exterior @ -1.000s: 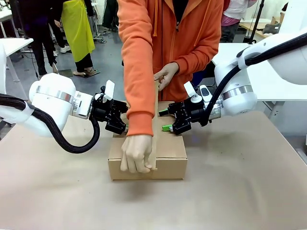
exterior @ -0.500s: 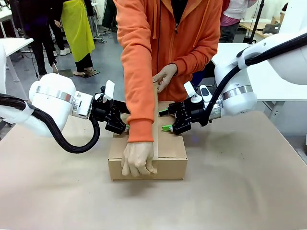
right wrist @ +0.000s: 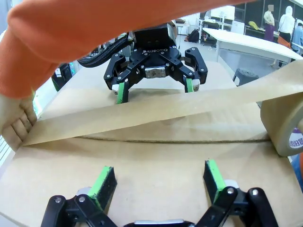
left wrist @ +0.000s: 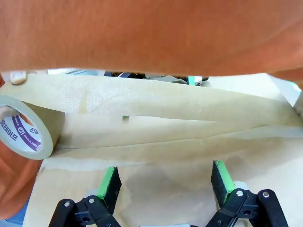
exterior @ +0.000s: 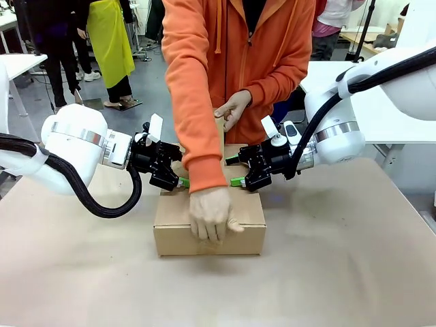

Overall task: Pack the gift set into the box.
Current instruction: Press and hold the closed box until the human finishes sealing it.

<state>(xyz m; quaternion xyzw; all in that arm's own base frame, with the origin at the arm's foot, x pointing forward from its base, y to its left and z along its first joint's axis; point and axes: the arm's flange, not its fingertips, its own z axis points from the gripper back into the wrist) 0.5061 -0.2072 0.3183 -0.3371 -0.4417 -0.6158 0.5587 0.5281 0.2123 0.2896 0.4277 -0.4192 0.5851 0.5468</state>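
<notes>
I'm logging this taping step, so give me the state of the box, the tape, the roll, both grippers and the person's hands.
box: flaps closed
tape strip: stretched over the seam, not pressed flat
tape roll: held in far hand
near hand: pressing box's front edge
left gripper: open, on box top
right gripper: open, on box top

A robotics lab: long white worktables [right wrist: 246, 43] at two o'clock, bare grey floor [exterior: 146, 82] at twelve, other people [exterior: 109, 48] standing at eleven.
</notes>
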